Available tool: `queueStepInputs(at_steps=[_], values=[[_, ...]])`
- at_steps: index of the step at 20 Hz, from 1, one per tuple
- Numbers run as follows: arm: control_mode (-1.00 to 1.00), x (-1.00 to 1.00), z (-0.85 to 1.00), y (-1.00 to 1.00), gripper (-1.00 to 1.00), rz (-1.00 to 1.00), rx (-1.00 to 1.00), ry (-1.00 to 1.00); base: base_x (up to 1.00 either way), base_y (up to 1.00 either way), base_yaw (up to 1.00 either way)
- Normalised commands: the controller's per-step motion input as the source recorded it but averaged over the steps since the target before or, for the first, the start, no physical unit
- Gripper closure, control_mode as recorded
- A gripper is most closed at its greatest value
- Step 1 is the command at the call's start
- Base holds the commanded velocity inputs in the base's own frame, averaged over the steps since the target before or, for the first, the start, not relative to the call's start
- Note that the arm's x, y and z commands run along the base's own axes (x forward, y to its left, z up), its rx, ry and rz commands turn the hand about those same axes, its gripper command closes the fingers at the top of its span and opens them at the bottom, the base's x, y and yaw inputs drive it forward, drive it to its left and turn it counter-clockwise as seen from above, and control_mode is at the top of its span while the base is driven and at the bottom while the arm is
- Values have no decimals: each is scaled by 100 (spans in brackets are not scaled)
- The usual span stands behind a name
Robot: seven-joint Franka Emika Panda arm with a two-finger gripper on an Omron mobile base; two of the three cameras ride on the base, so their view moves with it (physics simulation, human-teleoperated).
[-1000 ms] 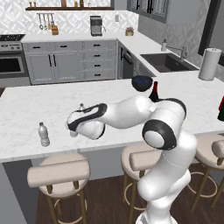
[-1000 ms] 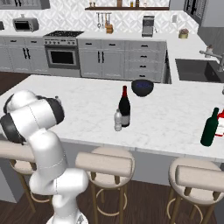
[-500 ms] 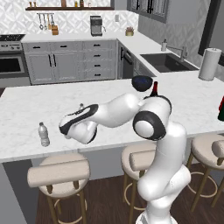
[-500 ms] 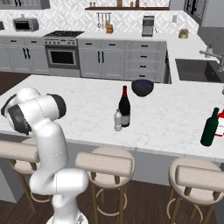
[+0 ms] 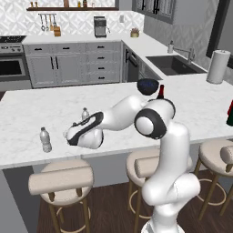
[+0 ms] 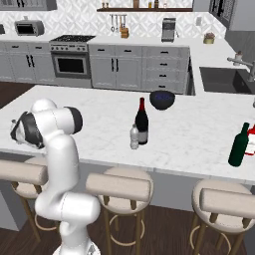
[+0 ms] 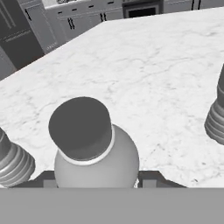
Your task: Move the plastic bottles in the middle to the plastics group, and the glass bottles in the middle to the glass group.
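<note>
Left base view: white arm reaches left and low over the marble island counter (image 5: 41, 109), hand (image 5: 84, 135) near the counter's front edge. One clear plastic bottle (image 5: 45, 139) w/ dark grey cap stands upright on the counter, left of the hand and apart from it. A second grey-capped bottle (image 5: 84, 113) pokes up just behind the wrist. Dark blue bowl (image 5: 147, 86) sits mid-counter; beside it the dark red bottle's top (image 5: 160, 91) shows behind the arm. Paper-towel roll (image 5: 217, 66) at far right by the sink. No label text can be read.

Right base view: dark red glass bottle (image 6: 142, 122) upright mid-counter, w/ a small clear bottle (image 6: 134, 137) touching or just beside its left. Bowl behind them. Dark green bottle (image 6: 238, 145) at right edge, a red one partly cut off beside it. Label bands too small to read.

Hand view: a bottle's cap and shoulder (image 7: 94, 146) sit right between the two dark fingertips (image 7: 151, 177), which stand close on either side of it; grip looks pinched on this bottle. Ribbed bottle sides at left and right edges.

Vs half a sec earlier: hand is at about the same height and spot over the counter; elbow swung up and back; bottles unmoved.
</note>
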Motion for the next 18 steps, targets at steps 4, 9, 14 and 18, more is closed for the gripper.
queueStepInputs(at_steps=[4,9,14,18], values=[[-100,36,-21,18,100,0,-8,2,0,0,0],[-100,31,-20,32,100,0,-11,0,0,0,0],[-100,10,-32,41,100,0,-12,0,0,0,0],[-100,5,-36,43,100,0,-11,0,0,0,0]])
